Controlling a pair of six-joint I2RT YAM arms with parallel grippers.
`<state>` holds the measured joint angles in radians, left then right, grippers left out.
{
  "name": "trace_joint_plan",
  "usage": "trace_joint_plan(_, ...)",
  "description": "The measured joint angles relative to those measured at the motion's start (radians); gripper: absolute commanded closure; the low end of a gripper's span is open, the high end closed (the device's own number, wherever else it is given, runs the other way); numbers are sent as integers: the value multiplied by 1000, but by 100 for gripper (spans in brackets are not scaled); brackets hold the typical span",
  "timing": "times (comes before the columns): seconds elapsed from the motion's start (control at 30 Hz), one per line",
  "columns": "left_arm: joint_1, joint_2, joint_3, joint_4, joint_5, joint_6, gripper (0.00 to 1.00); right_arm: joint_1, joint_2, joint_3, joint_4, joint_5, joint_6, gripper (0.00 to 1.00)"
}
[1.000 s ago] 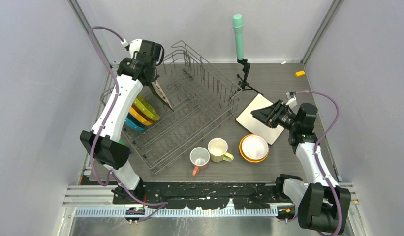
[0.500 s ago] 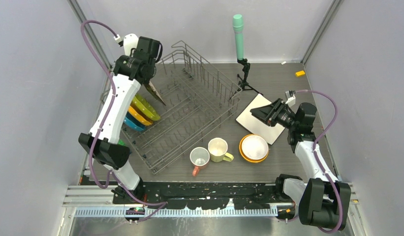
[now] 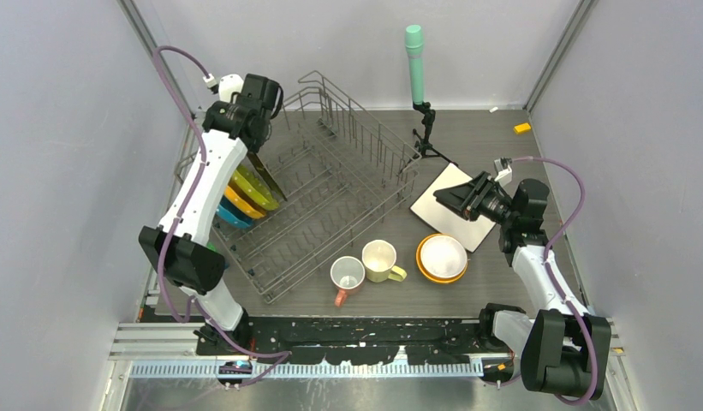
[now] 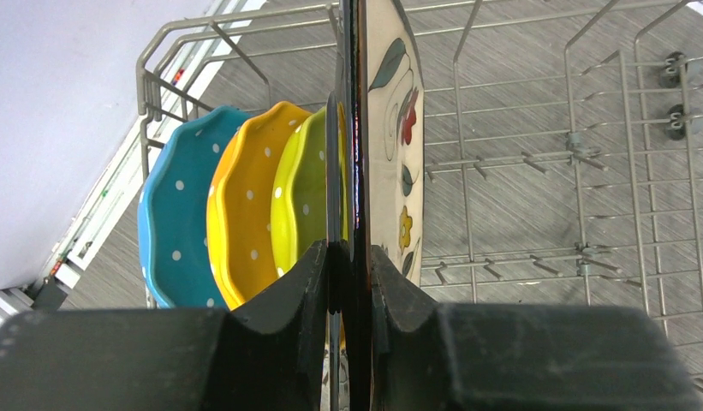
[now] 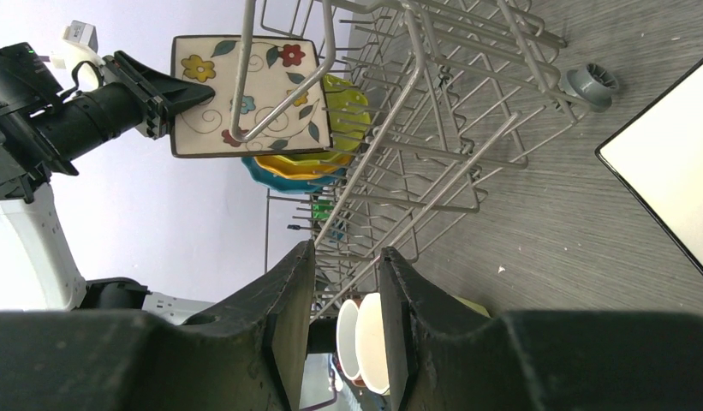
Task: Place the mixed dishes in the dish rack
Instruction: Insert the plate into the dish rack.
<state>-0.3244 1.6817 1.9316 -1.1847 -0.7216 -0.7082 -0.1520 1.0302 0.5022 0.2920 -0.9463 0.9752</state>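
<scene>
Grey tabletop (image 3: 493,145), dish rack (image 3: 330,197), left gripper (image 4: 348,257) clamping floral plate (image 4: 390,154) beside dotted plates (image 4: 245,197), right gripper (image 5: 348,253) parted, empty

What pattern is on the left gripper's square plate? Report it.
Square plate: cream with painted flowers and leaves; best in the right wrist view.

- Grey wire dish rack (image 3: 330,199) lay flat, skewed.
- Three dotted plates (image 4: 241,205) stood upright inside.
- Floral plate (image 5: 283,94) hung upright beside them.
- Mugs (image 3: 379,259), bowls (image 3: 442,255), white plate (image 3: 437,205) sat outside.
</scene>
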Motion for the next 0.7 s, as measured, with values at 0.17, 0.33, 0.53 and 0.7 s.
trace_joint_plan(0.17, 19, 0, -46, 16, 22, -19, 100, 0, 0, -5, 0, -1, 0, 61)
trace_joint_plan(0.33, 22, 5, -72, 53, 38, -27, 100, 0, 0, -7, 0, -1, 0, 61)
trace_joint_plan(0.53, 26, 28, -158, 91, 65, -31, 100, 0, 0, -8, 0, -1, 0, 61)
trace_joint_plan(0.7, 26, 57, -161, 104, 73, -33, 100, 0, 0, -8, 0, -1, 0, 61)
